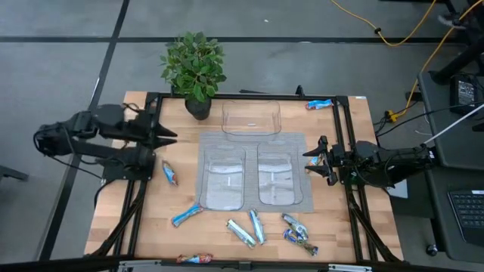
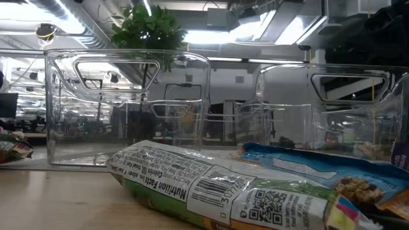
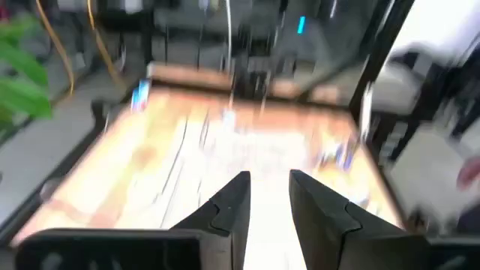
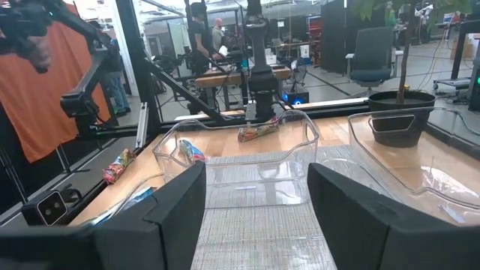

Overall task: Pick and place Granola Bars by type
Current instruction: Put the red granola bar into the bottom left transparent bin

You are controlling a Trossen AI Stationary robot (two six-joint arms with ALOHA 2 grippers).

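Granola bars (image 1: 255, 227) lie scattered along the near edge of the wooden table (image 1: 181, 185), unsorted: a pale pair at centre, a dark crinkly cluster (image 1: 299, 233) to their right, blue ones (image 1: 187, 215) to the left. One blue bar (image 1: 169, 173) sits just beside the left arm, and another (image 1: 318, 104) lies alone at the far right corner. None is in a tray yet.

Three clear trays (image 1: 224, 177) wait at centre, two on a grey mat (image 1: 252, 202) and one just beyond it, apparently one per type, near all the bars.

The left gripper (image 1: 168, 137) hovers over the table's left side, its fingers a narrow gap apart and holding nothing; the wrist view is blurred, as the gripper is moving. The right gripper (image 1: 311, 160) waits at the mat's right edge, spread wide and empty.

Open wood lies between bars and trays; the potted plant (image 1: 194, 68) crowds only the far left corner.
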